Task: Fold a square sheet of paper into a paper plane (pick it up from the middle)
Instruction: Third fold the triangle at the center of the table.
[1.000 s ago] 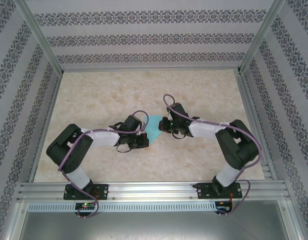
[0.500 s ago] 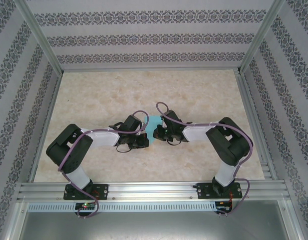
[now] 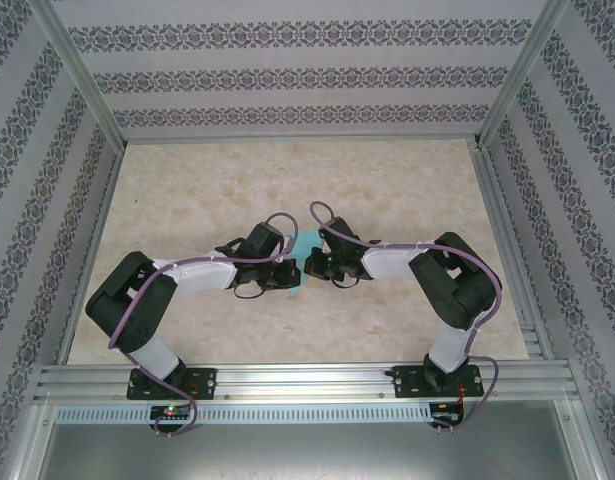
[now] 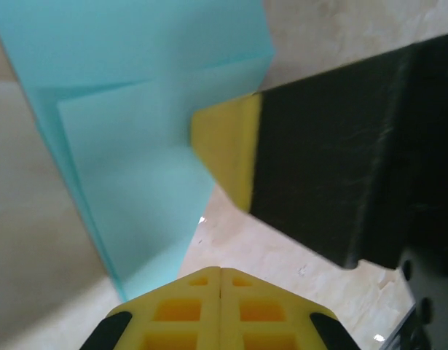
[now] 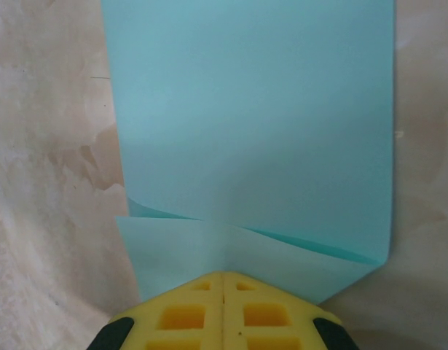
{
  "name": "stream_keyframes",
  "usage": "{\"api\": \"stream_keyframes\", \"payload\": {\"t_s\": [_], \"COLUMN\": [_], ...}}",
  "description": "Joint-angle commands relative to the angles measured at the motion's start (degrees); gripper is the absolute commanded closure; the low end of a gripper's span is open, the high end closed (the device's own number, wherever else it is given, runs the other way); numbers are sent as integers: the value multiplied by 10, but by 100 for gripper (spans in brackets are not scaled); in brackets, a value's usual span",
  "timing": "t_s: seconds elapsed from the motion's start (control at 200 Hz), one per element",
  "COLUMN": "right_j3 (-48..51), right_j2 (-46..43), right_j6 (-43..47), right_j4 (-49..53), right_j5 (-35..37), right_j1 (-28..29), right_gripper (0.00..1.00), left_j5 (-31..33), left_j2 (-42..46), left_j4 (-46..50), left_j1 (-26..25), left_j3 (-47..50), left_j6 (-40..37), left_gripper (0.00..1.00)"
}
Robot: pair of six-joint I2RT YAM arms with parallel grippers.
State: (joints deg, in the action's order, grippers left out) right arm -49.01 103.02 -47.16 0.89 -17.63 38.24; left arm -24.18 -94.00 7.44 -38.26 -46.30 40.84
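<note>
From above, my left pincer [image 3: 292,271] and right pincer [image 3: 310,265] meet tip to tip at the middle of the bench [image 3: 407,180]. My own wrists stand in the way, so only a small turquoise patch of the square sheet of paper [image 3: 303,247] peeks out just behind them.

My left wrist camera gives what that view hides. The sheet is creased into overlapping layers and slants down to a narrow end just beside my left fingertips. Those fingertips are pressed together, clenched, and I cannot tell whether the paper is caught there. One yellow pad [image 4: 225,149] of my right pincer, black behind it, sits against the sheet's right edge.

My right wrist camera shows the sheet's broad flat face stretching away over the marbled bench, with a shallow fold line across it low down. Its near edge runs in under my right fingertips, which are clenched on it.

Around the bench stand patterned walls [image 3: 287,80]. An aluminium rail [image 3: 307,380] carries my two bases, and purple cables [image 3: 277,222] loop over my wrists
</note>
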Motion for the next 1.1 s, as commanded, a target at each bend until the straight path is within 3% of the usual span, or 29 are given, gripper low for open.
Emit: {"api": "stream_keyframes", "payload": {"t_s": [0.0, 0.495, 0.799, 1.099], "right_j3": [5, 5, 7, 46], "right_j2": [24, 34, 34, -23], "right_j6": [-13, -28, -41, -116], "right_j4": [32, 42, 89, 100], "right_j5": [19, 22, 57, 82], "right_j1": [3, 0, -1, 13], "right_gripper": [100, 100, 100, 100], "left_j5": [-7, 9, 1, 19], "left_j2": [-24, -47, 8, 94], "left_j4": [-34, -64, 80, 117], "left_j1": [4, 4, 4, 5], "left_j3": [-15, 45, 75, 51], "left_j6": [3, 20, -36, -51], "left_gripper": [97, 100, 100, 97]}}
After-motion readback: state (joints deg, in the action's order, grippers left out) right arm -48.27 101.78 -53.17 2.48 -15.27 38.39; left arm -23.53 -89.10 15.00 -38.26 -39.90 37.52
